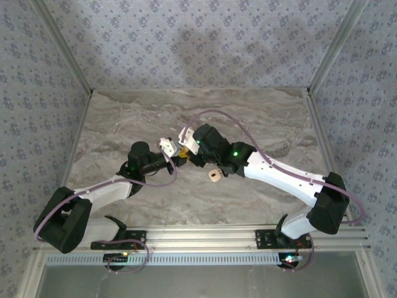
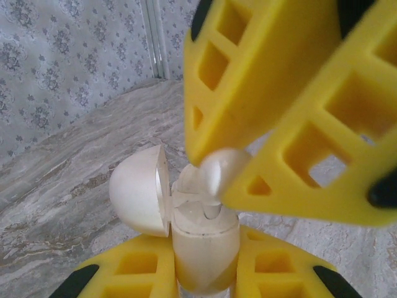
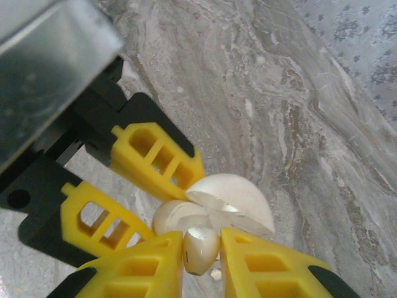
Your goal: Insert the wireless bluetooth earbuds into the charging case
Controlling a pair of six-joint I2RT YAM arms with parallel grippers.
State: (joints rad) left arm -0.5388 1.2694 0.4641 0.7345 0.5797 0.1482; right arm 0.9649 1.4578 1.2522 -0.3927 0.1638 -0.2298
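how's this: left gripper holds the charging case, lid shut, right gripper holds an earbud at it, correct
The lid is open, not shut, as the left wrist view shows. Rest stands: left gripper holds the charging case, right gripper holds an earbud at it.

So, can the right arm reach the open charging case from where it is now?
Probably yes: the lid is swung aside, the left tool holds the case, and the right tool has its earbud at the opening.
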